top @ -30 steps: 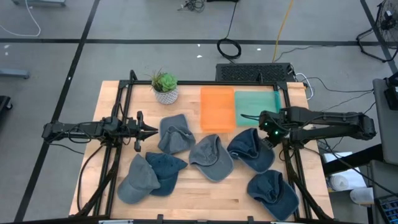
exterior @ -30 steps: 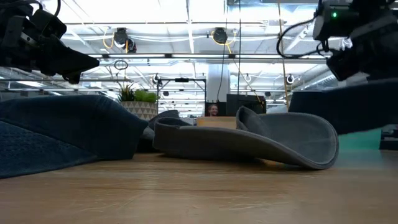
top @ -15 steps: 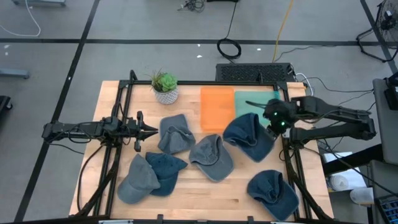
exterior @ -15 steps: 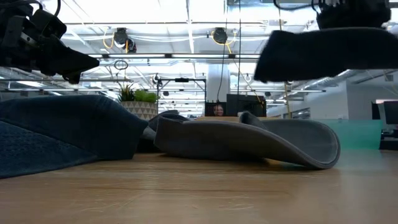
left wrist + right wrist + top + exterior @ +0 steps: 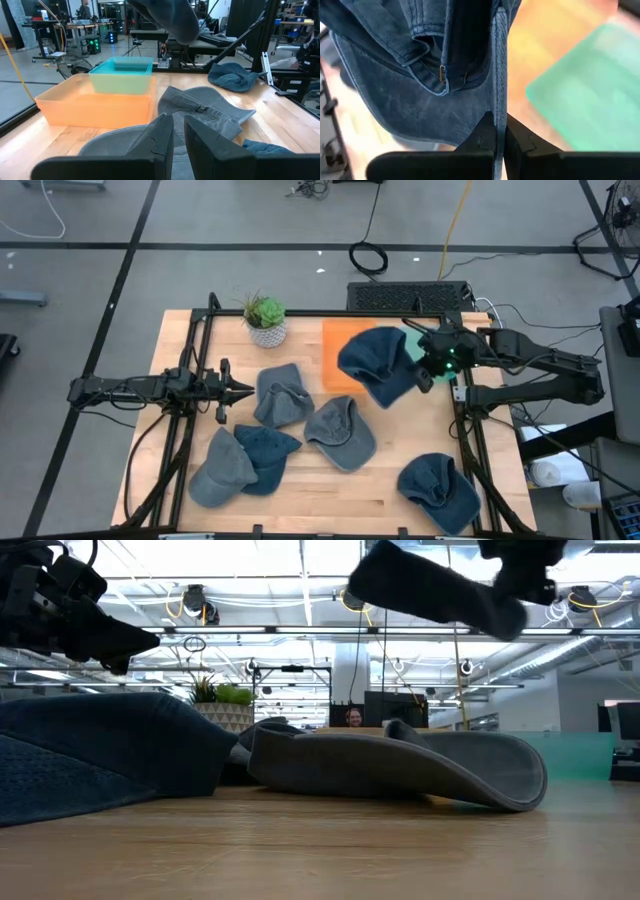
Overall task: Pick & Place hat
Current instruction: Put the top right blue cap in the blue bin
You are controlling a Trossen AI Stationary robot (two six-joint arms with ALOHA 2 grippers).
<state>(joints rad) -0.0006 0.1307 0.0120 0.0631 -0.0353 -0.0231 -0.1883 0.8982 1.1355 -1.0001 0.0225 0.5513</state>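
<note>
A dark blue hat hangs in the air over the orange bin and the green bin at the table's far right. My right gripper is shut on it. The hat also shows high up in the low view. My left gripper stands level over the table's left middle, slightly open and empty. It points at a grey-blue hat that lies on the table. My right gripper pinches the hat's stitched rim edge between its two fingers, close to the back strap with the brass buckle. The fingers slant down from the table's right side. The hat is lifted clear, and its crown hangs out toward the left.
Several more hats lie on the wood: a grey one in the middle, a light grey one and a dark one at the near left, and a dark one at the near right. A potted plant stands at the far left.
My right gripper has risen and swung toward the far edge, and its wrist has turned. The dark blue hat has come up off the table beside the grey hat. It is now lifted clear and has moved leftward over the bins.
</note>
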